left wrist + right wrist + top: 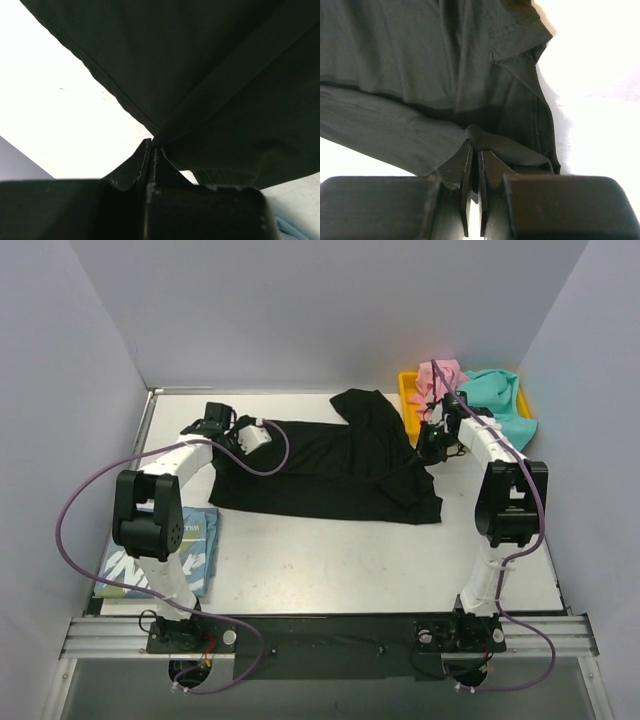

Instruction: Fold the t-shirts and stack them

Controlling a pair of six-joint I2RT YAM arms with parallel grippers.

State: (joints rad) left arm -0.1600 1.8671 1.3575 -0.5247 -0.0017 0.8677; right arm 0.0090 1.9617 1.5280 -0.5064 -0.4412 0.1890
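Note:
A black t-shirt [320,465] lies spread across the middle of the table, with one part folded toward the back. My left gripper [232,443] is shut on its left edge; the left wrist view shows the jaws [152,142] pinching a fold of black cloth [200,65]. At the shirt's right edge my right gripper [432,445] is shut on the fabric, and its jaws [475,142] grip a bunched fold of the shirt [410,65]. A folded light blue t-shirt [195,540] with white lettering lies front left. A pink t-shirt [440,380] and a teal t-shirt [495,395] are bunched at the back right.
The pink and teal shirts rest in a yellow tray [408,390] at the back right corner. Grey walls enclose the table on three sides. Purple cables loop from both arms. The light blue shirt sits right beside the left arm's base column.

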